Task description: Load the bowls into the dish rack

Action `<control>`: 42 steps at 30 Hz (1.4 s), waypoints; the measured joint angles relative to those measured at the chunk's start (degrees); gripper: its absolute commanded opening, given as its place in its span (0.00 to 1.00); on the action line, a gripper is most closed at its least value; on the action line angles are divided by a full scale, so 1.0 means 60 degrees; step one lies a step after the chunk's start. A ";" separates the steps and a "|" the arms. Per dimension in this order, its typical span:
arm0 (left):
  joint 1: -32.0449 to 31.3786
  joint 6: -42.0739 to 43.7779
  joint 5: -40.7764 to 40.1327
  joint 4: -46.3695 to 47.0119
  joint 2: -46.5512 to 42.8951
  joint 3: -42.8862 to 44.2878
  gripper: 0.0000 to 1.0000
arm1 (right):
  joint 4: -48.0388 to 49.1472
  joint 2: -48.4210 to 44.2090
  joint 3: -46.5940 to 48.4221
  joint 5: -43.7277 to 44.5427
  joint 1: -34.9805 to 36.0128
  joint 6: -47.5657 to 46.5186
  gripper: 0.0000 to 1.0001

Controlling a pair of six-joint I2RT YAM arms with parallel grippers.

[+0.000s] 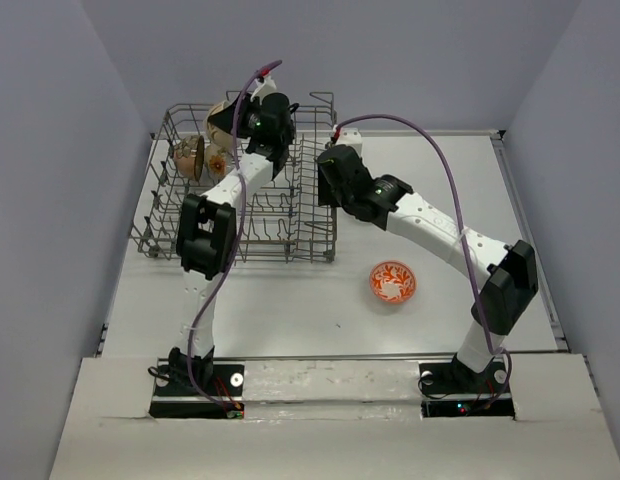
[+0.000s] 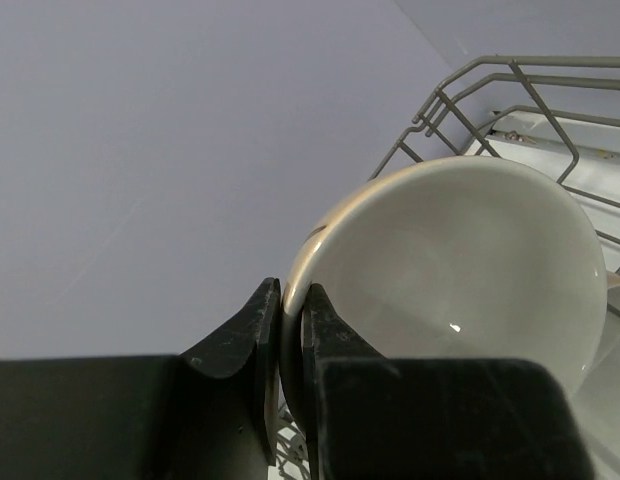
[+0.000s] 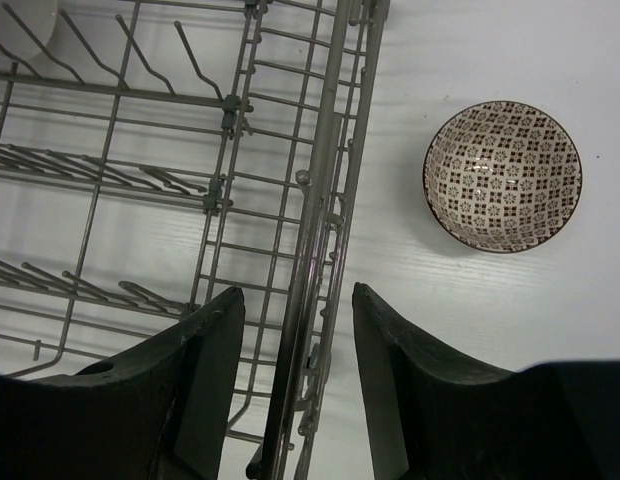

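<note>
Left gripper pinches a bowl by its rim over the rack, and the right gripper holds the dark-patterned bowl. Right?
No. The right gripper is open and empty above the dish rack wall; the dark-patterned bowl lies on the table beside it, per the right wrist view. The rest holds.

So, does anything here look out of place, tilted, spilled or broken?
Nothing looks broken or spilled. Only two round ceramic bowls sit outside the grey wire dish rack, both upright on the white table: the dark-patterned bowl just beside the rack's side wall, the orange-red patterned bowl farther off.
</note>
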 measured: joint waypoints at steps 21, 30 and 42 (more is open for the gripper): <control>-0.0557 0.3490 -0.0375 0.3759 0.1268 -0.0594 0.00 | 0.0204 -0.0022 -0.0321 -0.0200 0.0000 0.0026 0.53; -0.0586 0.4612 -0.0379 0.4892 0.1690 -0.0546 0.00 | 0.0240 -0.0324 -0.0495 -0.0288 0.0000 0.0022 0.53; -0.0586 0.4958 -0.0342 0.5195 0.1796 -0.0528 0.00 | 0.0280 -0.0448 -0.0699 -0.0404 0.0000 0.0022 0.53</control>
